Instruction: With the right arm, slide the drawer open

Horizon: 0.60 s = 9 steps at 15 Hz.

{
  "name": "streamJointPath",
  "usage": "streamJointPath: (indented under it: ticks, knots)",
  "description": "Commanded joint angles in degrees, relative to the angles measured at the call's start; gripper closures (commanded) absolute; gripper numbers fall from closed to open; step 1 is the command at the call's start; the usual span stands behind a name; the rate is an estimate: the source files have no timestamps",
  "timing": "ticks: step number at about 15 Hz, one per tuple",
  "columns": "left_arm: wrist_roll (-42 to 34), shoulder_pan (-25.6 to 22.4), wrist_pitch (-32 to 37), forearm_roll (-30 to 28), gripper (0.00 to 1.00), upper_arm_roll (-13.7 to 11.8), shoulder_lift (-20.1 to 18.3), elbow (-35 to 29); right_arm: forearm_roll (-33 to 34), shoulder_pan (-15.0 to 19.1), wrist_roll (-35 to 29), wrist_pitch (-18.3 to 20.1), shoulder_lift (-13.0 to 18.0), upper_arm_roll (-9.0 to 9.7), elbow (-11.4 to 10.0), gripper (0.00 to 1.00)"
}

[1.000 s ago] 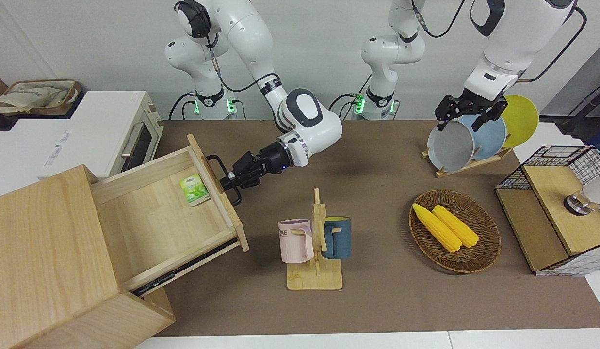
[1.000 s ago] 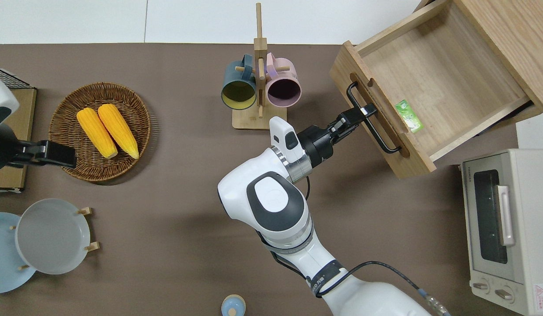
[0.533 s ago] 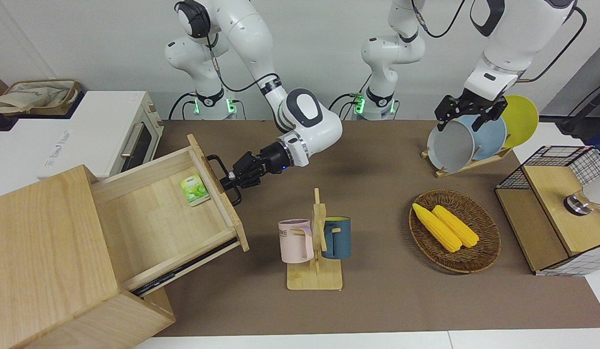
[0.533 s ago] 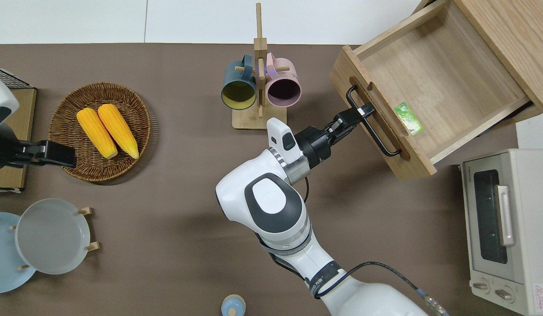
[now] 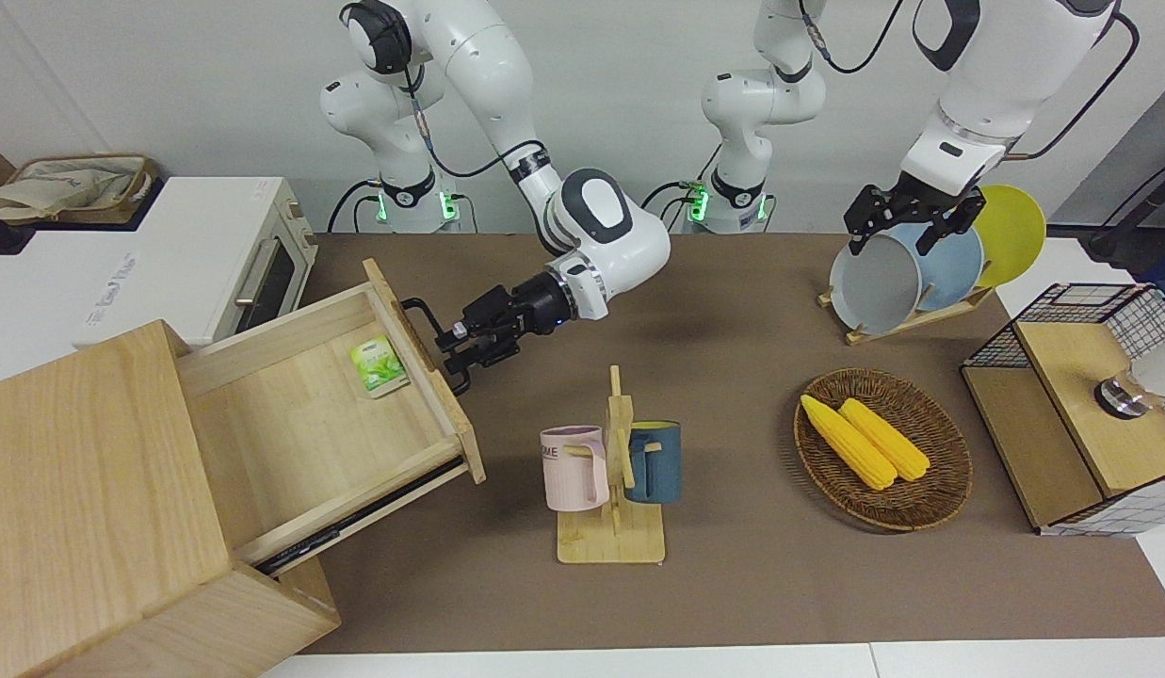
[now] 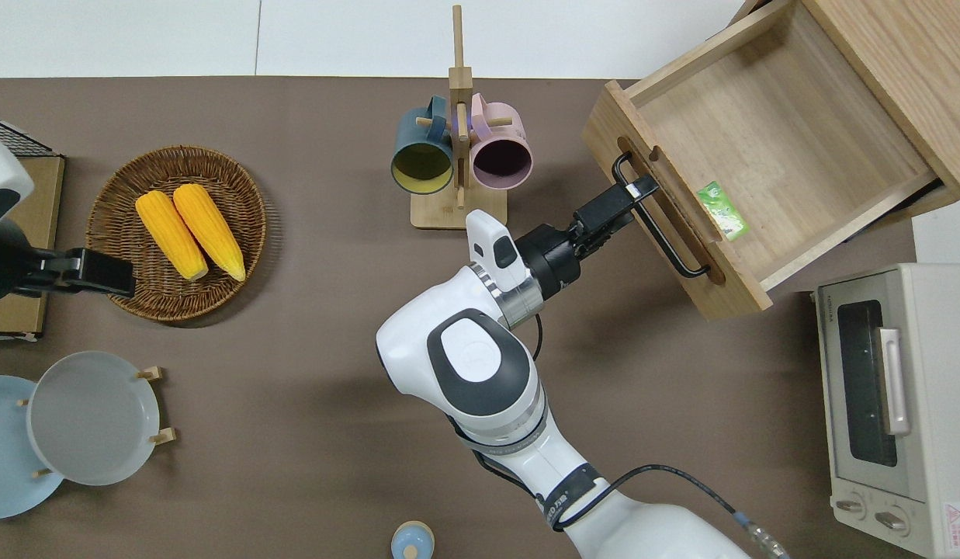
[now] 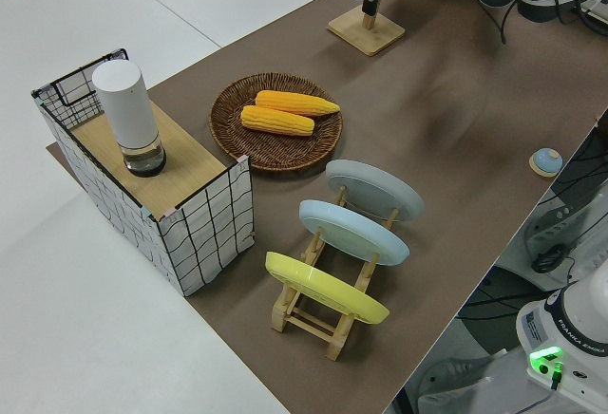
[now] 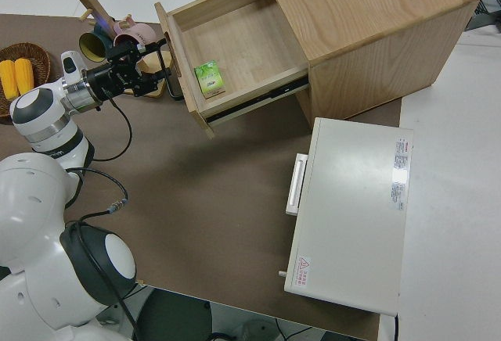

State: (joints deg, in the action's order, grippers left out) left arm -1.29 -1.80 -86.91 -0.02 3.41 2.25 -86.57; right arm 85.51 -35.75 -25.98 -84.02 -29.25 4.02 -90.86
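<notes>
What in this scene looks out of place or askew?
The wooden box stands turned at an angle to the table edges, so its open drawer points diagonally toward the mug stand. A green packet lies alone inside. Nothing is spilled or damaged.

- A brown woven basket (image 7: 233,122) on the brown table (image 7: 456,148) holds two yellow corn cobs (image 7: 285,110) side by side.
- A wooden rack (image 7: 328,314) props three plates on edge: grey (image 7: 375,189), blue (image 7: 353,232), yellow (image 7: 326,287).
- A white cylinder (image 7: 125,115) stands on the wire-mesh cabinet (image 7: 180,210).
- A small blue knob (image 7: 545,159) sits at the table's edge.
</notes>
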Motion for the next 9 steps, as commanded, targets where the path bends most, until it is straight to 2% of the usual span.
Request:
streamJointPath:
  ticks: [1, 6, 9]
  knots:
    - [-0.56, -0.22, 1.13, 0.98, 0.01, 0.37, 0.65, 1.40, 0.27, -0.81, -0.12, -0.18, -0.63, -0.07, 0.77, 0.011]
    - [-0.56, -0.22, 1.13, 0.98, 0.01, 0.37, 0.65, 1.40, -2.09, -3.18, -0.12, -0.09, -0.63, -0.33, 1.73, 0.011]
    - [-0.56, -0.22, 1.13, 0.98, 0.01, 0.37, 0.65, 1.40, -4.64, -4.32, -0.12, 1.58, -0.63, -0.33, 3.31, 0.011]
